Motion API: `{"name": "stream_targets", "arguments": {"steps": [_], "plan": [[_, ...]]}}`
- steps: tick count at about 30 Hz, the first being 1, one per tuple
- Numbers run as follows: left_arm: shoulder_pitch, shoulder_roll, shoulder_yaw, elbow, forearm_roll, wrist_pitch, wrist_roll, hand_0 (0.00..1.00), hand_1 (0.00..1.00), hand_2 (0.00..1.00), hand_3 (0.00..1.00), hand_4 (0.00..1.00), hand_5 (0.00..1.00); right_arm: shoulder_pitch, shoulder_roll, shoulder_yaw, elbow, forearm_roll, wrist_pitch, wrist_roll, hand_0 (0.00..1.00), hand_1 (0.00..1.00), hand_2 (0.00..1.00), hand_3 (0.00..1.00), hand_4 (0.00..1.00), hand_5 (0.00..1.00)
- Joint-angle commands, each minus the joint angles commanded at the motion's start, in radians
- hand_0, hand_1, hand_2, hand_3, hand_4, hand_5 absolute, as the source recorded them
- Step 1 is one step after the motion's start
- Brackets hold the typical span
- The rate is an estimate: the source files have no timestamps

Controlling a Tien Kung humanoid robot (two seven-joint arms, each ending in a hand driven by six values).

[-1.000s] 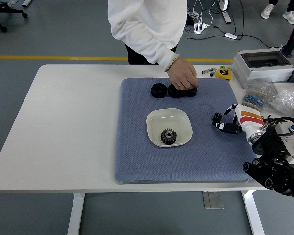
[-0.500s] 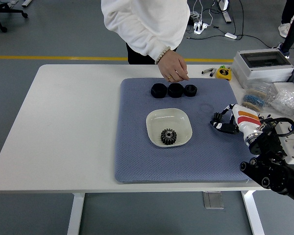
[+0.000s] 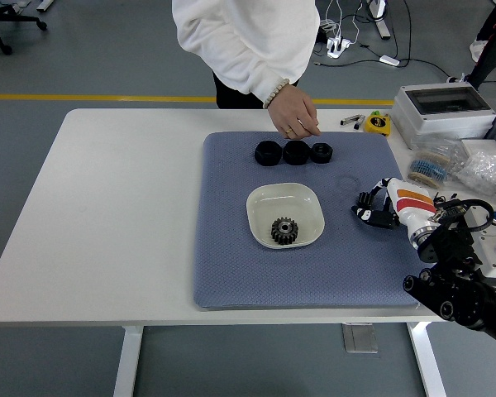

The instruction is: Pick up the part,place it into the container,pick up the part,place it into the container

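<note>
Three black round parts sit in a row at the upper centre of the frame, on the far strip of a blue-grey mat (image 3: 231, 265): left part (image 3: 267, 153), middle part (image 3: 295, 152), right part (image 3: 321, 152), each short and cylindrical, matte, the three close beside one another. One dark toothed gear (image 3: 283, 231), metallic, with a pale bore at its hub, lies in the near half of a white rounded-square container (image 3: 285, 198) at mid-frame. Robot's right hand (image 3: 374, 211), black-fingered on a white wrist with orange bands, hangs over the mat's right side, right of the container and apart from it, fingers curled inward and grasping a small dark part. One person in a white top stands at the top edge; their hand (image 3: 296, 111) hovers just above the row, fingers pointing down toward the right part, contact not discernible. White table (image 3: 124, 207) beneath. Grey box (image 3: 443, 112) and clear bags (image 3: 471, 169) at the right edge.
</note>
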Motion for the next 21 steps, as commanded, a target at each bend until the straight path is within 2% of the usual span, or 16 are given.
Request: {"name": "stream_targets", "arguments": {"steps": [2,3,13,21], "plan": [[-0.002,0.000,-0.002,-0.001,0.004,-0.001,0.001,0.694,0.718,0.743,0.646,0.669,0.655,0.000,-0.001,-0.006,-0.003,-0.001,0.000,-0.003,0.052,0.091,0.231,0.514,0.736,0.477],[-0.003,-0.001,-0.002,-0.001,0.006,-0.001,0.001,0.693,0.719,0.743,0.645,0.669,0.655,0.000,-0.001,-0.009,-0.004,0.000,0.000,-0.004,0.049,0.084,0.230,0.506,0.647,0.457],[-0.004,-0.002,-0.004,-0.003,0.015,-0.004,0.003,0.694,0.719,0.743,0.645,0.669,0.656,-0.007,-0.002,-0.032,-0.016,0.009,0.000,-0.005,0.039,0.082,0.222,0.492,0.627,0.469],[0.000,-0.001,0.000,-0.003,0.010,-0.005,0.001,0.694,0.716,0.743,0.645,0.669,0.655,-0.014,-0.014,0.012,0.007,-0.018,0.000,-0.002,0.022,0.069,0.195,0.487,0.608,0.460]]}}
